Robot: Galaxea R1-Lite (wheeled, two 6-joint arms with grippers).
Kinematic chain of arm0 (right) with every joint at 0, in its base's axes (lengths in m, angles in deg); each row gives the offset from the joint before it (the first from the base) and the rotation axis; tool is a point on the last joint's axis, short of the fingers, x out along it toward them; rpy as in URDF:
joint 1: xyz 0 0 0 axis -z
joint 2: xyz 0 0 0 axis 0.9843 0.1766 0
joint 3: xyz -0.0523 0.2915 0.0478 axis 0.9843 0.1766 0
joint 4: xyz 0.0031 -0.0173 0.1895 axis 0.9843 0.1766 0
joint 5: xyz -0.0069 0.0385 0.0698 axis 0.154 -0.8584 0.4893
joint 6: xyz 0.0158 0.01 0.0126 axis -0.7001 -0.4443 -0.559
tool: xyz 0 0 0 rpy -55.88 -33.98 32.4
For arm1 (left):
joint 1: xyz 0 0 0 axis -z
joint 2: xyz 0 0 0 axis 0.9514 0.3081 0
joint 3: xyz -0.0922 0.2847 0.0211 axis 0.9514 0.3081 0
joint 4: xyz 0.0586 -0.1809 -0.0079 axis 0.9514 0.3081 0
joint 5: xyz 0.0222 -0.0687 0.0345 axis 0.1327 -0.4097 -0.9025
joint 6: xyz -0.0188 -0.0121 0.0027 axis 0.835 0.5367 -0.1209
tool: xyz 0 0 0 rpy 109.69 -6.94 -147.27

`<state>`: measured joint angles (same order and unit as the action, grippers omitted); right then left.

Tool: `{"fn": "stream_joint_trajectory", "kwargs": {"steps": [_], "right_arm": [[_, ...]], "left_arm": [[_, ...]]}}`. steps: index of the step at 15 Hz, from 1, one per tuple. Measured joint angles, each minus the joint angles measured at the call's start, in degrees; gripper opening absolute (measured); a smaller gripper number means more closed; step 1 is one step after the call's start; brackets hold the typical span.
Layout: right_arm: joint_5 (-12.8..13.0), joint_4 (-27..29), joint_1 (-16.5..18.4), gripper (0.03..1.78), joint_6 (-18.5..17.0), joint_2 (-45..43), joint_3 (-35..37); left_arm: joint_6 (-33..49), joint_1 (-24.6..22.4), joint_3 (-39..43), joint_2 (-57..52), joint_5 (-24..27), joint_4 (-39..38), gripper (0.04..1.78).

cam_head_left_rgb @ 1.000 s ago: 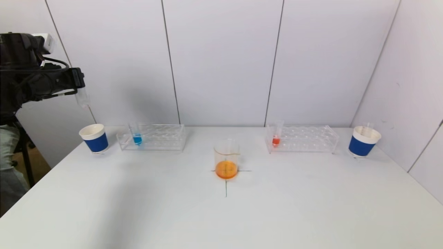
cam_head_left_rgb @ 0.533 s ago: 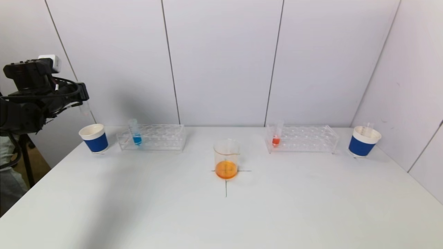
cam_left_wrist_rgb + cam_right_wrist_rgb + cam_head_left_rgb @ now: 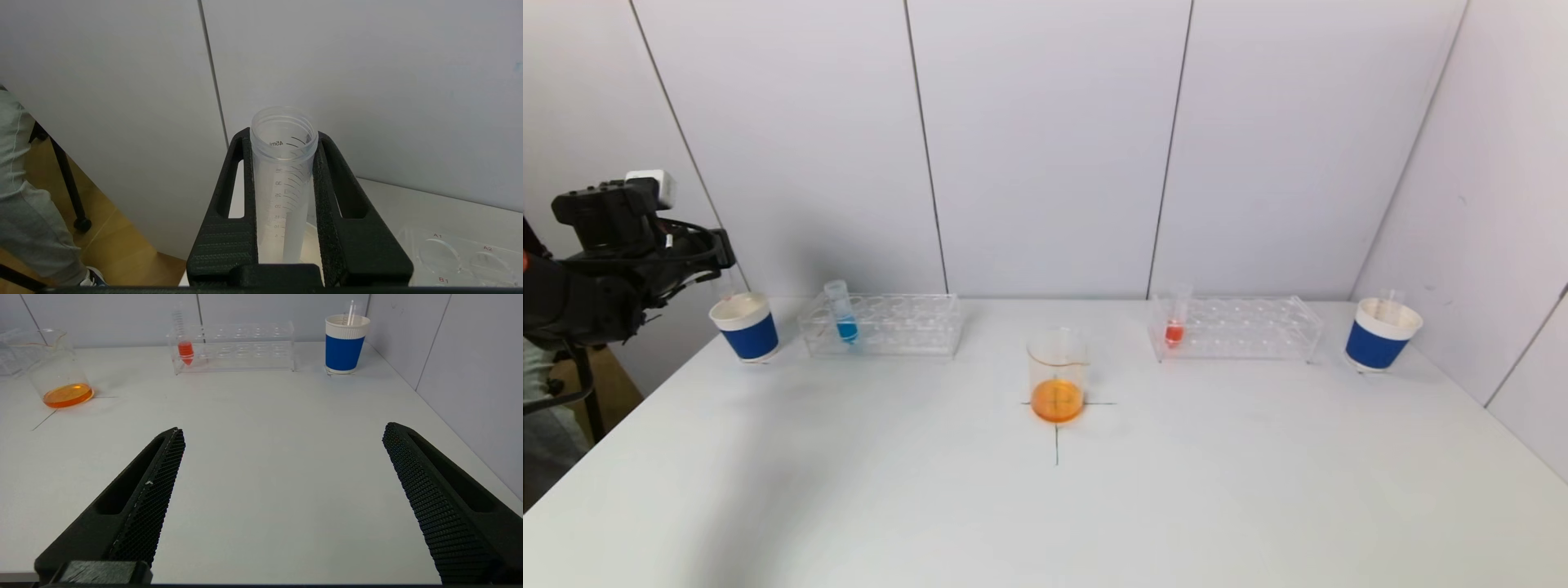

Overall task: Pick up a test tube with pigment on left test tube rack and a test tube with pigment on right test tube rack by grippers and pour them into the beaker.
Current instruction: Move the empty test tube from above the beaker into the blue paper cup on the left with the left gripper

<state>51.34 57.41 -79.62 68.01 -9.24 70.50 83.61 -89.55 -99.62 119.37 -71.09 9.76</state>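
Note:
My left gripper (image 3: 721,251) is at the far left, shut on an empty clear test tube (image 3: 282,183), held upright with its lower end in the left blue paper cup (image 3: 745,327). A tube with blue pigment (image 3: 843,317) stands in the left rack (image 3: 907,327). A tube with red pigment (image 3: 1174,325) stands in the right rack (image 3: 1250,328). The beaker (image 3: 1057,376) with orange liquid stands at the table's middle. My right gripper (image 3: 284,430) is open and empty, well above the near right of the table, out of the head view.
A second blue paper cup (image 3: 1380,335) holding an empty tube stands at the far right, beside the right wall. The table's left edge runs just past the left cup. A black cross is marked under the beaker.
My left gripper has come down with the empty tube, from well above the left cup to just over it, and the tube's lower end now sits in the cup.

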Motion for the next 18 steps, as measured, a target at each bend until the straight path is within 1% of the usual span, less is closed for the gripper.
{"fn": "stream_joint_trajectory", "kwargs": {"steps": [3, 5, 11, 14, 18], "right_arm": [[0.0, 0.1, 0.0, 1.76, 0.0, 0.0, 0.0], [0.0, 0.0, 0.0, 1.76, 0.0, 0.0, 0.0], [0.0, 0.0, 0.0, 1.76, 0.0, 0.0, 0.0], [0.0, 0.0, 0.0, 1.76, 0.0, 0.0, 0.0], [0.0, 0.0, 0.0, 1.76, 0.0, 0.0, 0.0]], "left_arm": [[0.0, -0.3, 0.5, 1.5, 0.6, -2.6, 0.43], [0.0, -0.3, 1.6, 2.0, 1.8, -3.0, 0.43], [-0.1, -0.5, 4.3, 3.1, 2.3, -3.6, 0.43], [-0.5, -0.5, 6.0, 3.7, 2.4, -8.4, 0.43], [-0.7, -0.9, 7.0, 4.3, 2.9, -9.1, 0.43]]}}
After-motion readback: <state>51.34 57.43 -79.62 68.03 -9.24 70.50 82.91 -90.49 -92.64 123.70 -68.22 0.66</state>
